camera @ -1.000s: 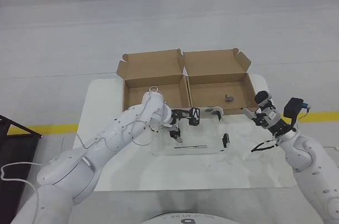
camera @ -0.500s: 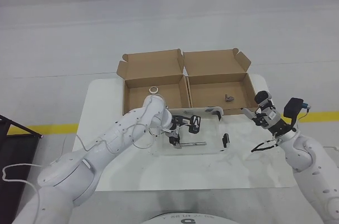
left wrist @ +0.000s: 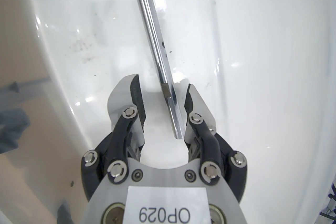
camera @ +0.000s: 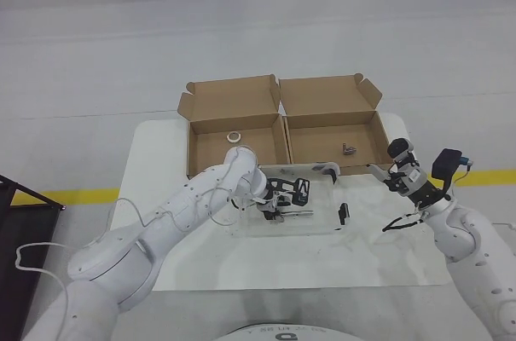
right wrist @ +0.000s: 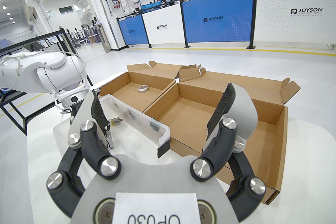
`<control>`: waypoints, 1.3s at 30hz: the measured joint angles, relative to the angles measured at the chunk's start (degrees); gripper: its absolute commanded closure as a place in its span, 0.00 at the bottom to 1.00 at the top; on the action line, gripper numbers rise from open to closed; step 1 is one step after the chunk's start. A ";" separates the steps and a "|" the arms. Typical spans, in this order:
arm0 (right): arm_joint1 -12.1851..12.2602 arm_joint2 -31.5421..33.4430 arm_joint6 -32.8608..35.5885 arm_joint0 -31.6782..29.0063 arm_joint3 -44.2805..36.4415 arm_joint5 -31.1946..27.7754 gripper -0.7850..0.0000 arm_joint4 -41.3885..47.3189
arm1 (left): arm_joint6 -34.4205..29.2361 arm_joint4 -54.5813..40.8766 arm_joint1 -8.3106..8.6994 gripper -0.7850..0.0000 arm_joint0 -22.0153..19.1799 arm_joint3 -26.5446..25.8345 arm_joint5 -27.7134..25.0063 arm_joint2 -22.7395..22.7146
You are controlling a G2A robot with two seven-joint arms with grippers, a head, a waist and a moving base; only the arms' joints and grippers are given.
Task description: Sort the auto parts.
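A polished steel rod (left wrist: 153, 33) lies flat on the floor of a clear plastic tray (left wrist: 249, 51). My left gripper (left wrist: 162, 83) is open and low over it, one finger on each side of the rod's near end, not closed on it. From above, the left gripper (camera: 276, 207) sits inside the tray (camera: 317, 226) with the rod (camera: 298, 215) sticking out toward the right. My right gripper (right wrist: 162, 89) is open and empty, held beside the right box's front corner (camera: 385, 164).
Two open cardboard boxes stand behind the tray. The left box (camera: 215, 149) holds a metal ring (camera: 234, 136); the right box (camera: 326, 141) holds a small metal part (camera: 349, 150). A black clip (camera: 344, 213) sits at the tray's right end, and a small bolt (right wrist: 116, 120) lies in the tray.
My left gripper has moved from the tray's back part forward and down onto the rod's end. The right arm has kept still.
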 measured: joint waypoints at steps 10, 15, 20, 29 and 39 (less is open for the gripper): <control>0.00 0.00 0.00 0.00 0.00 0.00 0.00 0.00 | 1.68 0.26 -2.37 0.60 -1.36 3.84 0.67 1.34; 0.00 0.00 0.00 0.00 0.00 0.00 0.00 0.00 | 2.56 1.51 -3.48 0.65 -1.83 5.39 2.35 1.94; 0.00 0.00 0.00 0.00 0.00 0.00 0.00 0.00 | 3.41 3.62 -4.59 0.66 -2.01 6.86 4.40 2.72; 0.00 0.00 0.00 0.00 0.00 0.00 0.00 0.00 | 5.10 5.89 -6.14 1.00 -2.24 9.01 5.65 3.39; 0.00 0.00 0.00 0.00 0.00 0.00 0.00 0.00 | 6.88 5.07 -5.97 1.00 -3.43 8.74 1.25 1.77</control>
